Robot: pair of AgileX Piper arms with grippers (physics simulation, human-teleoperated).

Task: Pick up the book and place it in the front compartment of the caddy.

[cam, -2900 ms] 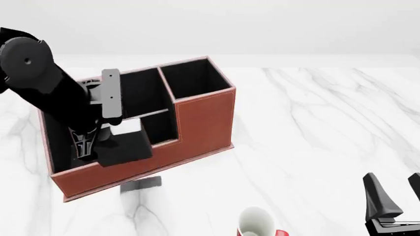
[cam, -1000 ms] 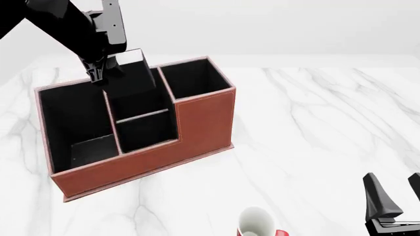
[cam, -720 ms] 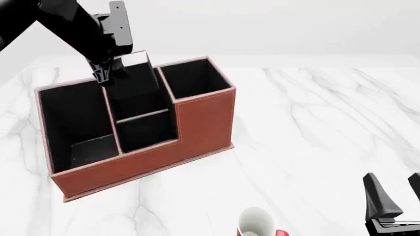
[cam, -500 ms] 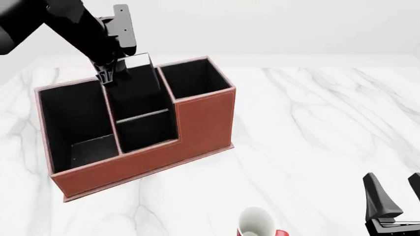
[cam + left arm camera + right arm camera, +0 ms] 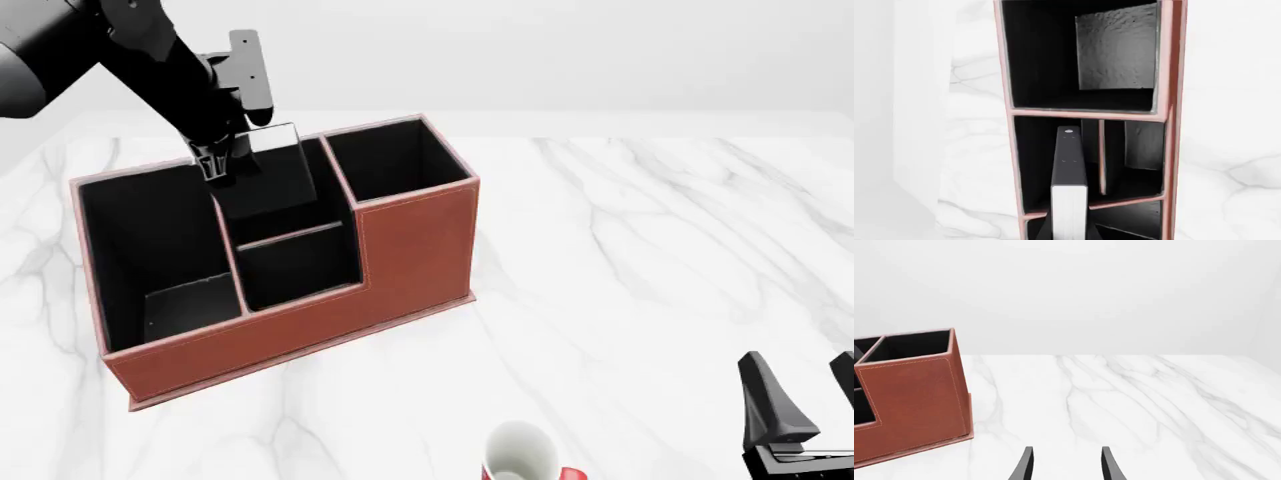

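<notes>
Left pincer [image 5: 218,165], upper left of the front view, pinches the book [image 5: 274,172] edge-on and has lowered it over the last second into the caddy [image 5: 400,250], above the taller middle pocket. Right pincer [image 5: 1065,465] hangs spread over the counter [image 5: 641,260].

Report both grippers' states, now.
Left gripper: closed on the book, held above the caddy.
Right gripper: open, holding nothing, over the table.
</notes>
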